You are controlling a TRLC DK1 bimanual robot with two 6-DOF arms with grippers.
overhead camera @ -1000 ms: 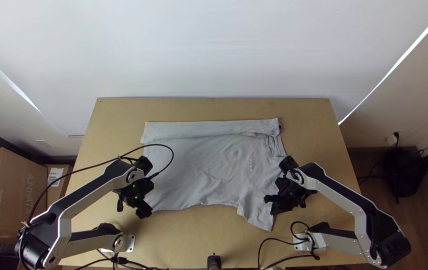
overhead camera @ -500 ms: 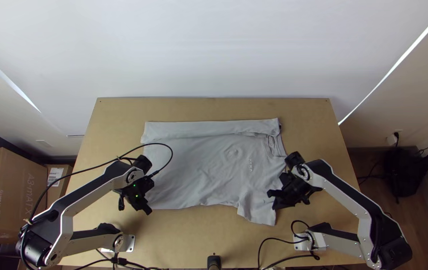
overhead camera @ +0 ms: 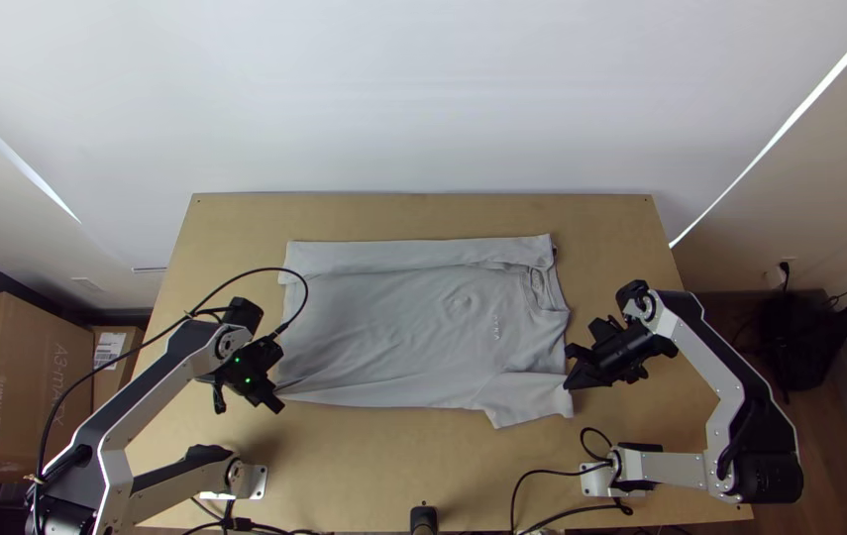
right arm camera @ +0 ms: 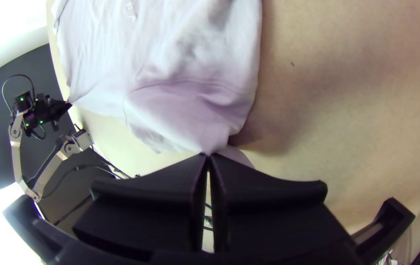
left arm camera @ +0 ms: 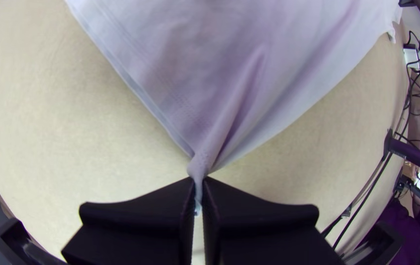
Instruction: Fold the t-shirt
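At lower left and lower right, the black left gripper [overhead camera: 278,402] and black right gripper [overhead camera: 570,382] have moved apart, pinching the grey cloth t-shirt [overhead camera: 393,332].

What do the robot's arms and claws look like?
The left arm and right arm have whitish links and black joints. The left claw and right claw each have two wide, flat black fingers. Green lights glow beside the left one, near a black cable.

Table [overhead camera: 621,228]: light wood | t-shirt [overhead camera: 393,337]: grey — mostly spread, across the middle | black cables [overhead camera: 513,505] — near edge
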